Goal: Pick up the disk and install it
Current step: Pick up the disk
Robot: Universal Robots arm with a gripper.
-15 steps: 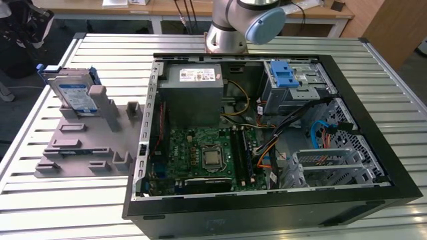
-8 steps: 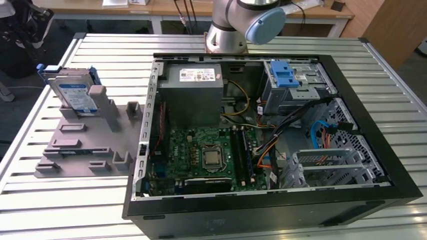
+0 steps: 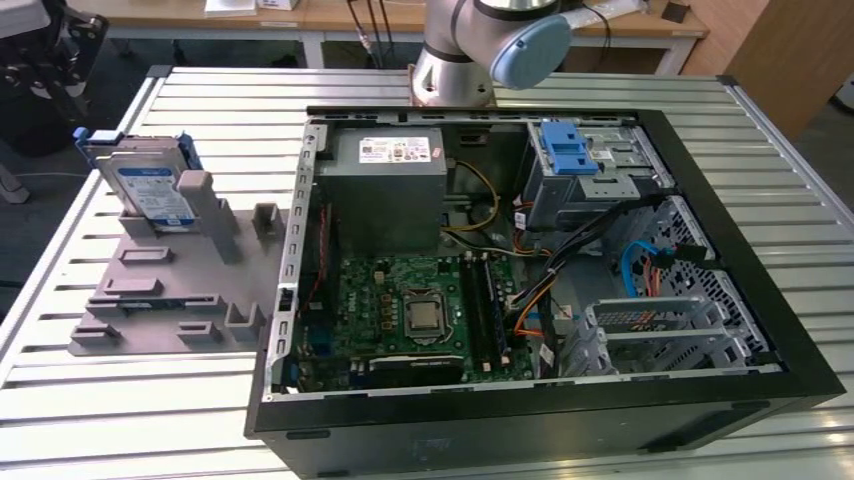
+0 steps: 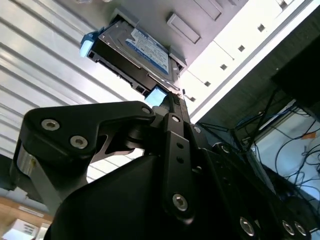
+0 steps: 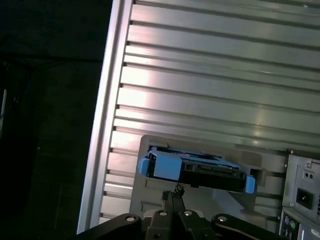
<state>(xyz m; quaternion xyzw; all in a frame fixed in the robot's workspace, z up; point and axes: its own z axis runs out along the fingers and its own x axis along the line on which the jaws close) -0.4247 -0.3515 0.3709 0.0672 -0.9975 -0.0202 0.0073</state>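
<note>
**Operator:** Report the state of the fingers.

**Technician:** The gripper [image 5: 171,193] has its fingers [image 4: 173,120] closed against each other. Nothing is held between them.

**Operator:** Where is the disk?

**Technician:** The disk [image 3: 144,180] stands on edge in a slot of the grey fixture [image 3: 174,290]. The fixture lies on the slatted surface [image 3: 120,400], to the exterior view's left of the open case [image 3: 747,400]. The disk is apart from the case.

**Operator:** Is the gripper touching it?

**Technician:** No. In both wrist views the fingertips point toward the disk, near it but clear of it.

**Operator:** What is inside the case?

**Technician:** The power supply [image 3: 387,190], and to its exterior-view right the cage [image 3: 607,175] with a blue latch [image 3: 567,150].
</note>
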